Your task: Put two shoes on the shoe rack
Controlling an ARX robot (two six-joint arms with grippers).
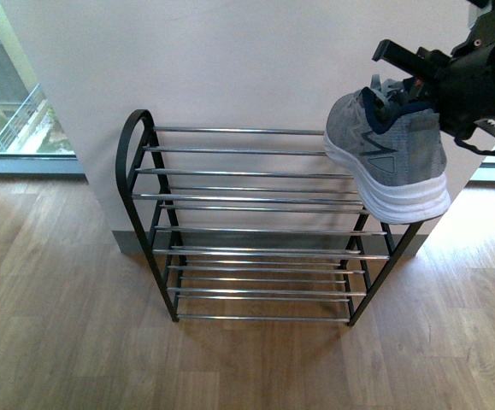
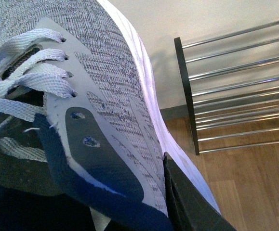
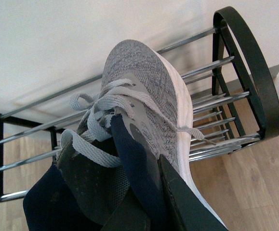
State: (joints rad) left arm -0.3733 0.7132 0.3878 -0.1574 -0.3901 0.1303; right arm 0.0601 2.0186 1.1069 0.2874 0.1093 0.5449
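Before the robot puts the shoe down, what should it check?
1. Right jaws gripping the grey sneaker at its collar: ok.
2. Top bars of the shoe rack free of shoes: ok.
3. Grey sneaker's sole level with the bars: not ok, it is tilted.
4. Sole touching the bars: cannot tell.
5. Left jaws gripping the second sneaker: ok.
6. Second sneaker apart from the rack: ok.
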